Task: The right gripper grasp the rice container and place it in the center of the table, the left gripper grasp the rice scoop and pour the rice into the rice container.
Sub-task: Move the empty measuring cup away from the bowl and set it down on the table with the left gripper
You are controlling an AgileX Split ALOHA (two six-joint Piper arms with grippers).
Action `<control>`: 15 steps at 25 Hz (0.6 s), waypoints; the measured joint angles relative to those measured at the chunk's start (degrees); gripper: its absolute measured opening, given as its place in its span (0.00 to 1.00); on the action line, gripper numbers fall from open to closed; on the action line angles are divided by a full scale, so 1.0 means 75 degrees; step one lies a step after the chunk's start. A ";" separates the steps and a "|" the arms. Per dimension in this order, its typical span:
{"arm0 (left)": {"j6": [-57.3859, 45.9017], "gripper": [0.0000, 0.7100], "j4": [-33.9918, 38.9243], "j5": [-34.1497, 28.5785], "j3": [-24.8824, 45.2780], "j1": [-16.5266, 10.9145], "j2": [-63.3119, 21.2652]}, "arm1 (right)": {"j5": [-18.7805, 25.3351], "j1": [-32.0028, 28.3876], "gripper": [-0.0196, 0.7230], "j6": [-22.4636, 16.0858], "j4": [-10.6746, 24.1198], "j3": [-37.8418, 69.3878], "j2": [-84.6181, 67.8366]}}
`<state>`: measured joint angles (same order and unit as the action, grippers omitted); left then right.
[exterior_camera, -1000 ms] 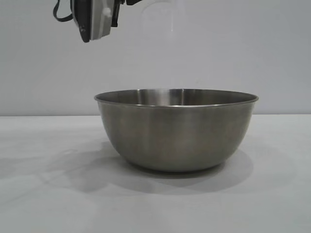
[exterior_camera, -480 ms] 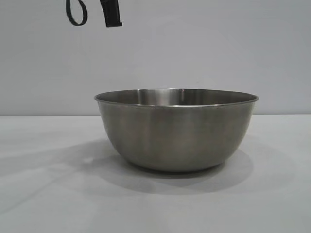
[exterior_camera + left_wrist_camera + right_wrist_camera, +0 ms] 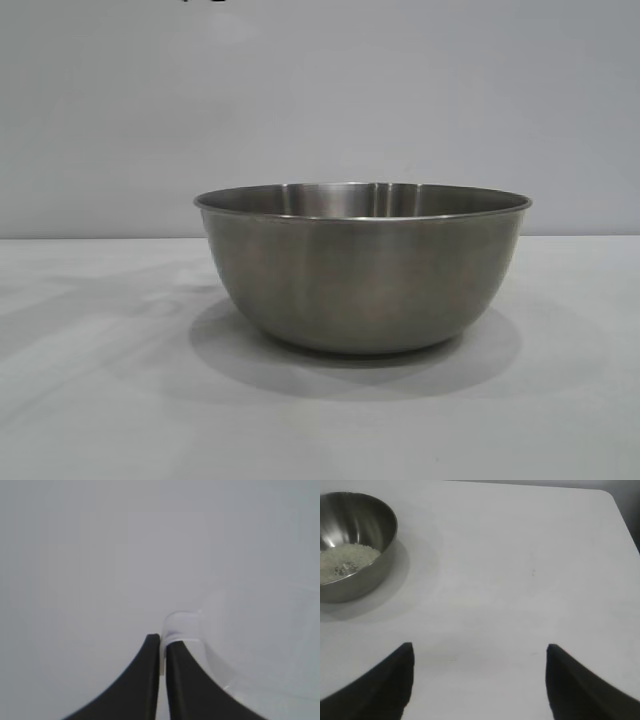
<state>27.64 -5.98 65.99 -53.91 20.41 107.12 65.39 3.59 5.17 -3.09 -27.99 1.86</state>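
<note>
- Up close, in the left wrist view, the left gripper (image 3: 163, 652) is pinching its two black fingers together on the loop handle of the rice scoop (image 3: 225, 645), a clear plastic cup showing faintly against a plain pale background.
- No grains are showing in the part of the cup that is visible, so the pour is likely finished.
- Carrying the scoop off well, I judge, is a matter of keeping that pinch firm, since the handle is thin and slippery, and steering wide of the bowl's rim.
- Farther off, the right gripper (image 3: 479, 680) is hanging over bare table (image 3: 530, 555) with its fingers wide apart, holding nothing, well away from the bowl.
- Beyond it, the rice container (image 3: 363, 268), a big steel bowl, is sitting upright on the table, and rice (image 3: 342, 560) is lying in a pale heap inside.
- In the exterior view, neither gripper is showing above the bowl.
</note>
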 joint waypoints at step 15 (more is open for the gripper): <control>-0.2705 0.00 -0.1700 -0.0062 0.3074 0.0000 0.0000 | 0.0000 0.0000 0.66 0.0000 0.0000 0.0000 0.0000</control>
<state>7.35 -18.73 65.53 -30.86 20.41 107.12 65.39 3.59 5.17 -3.09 -27.99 1.86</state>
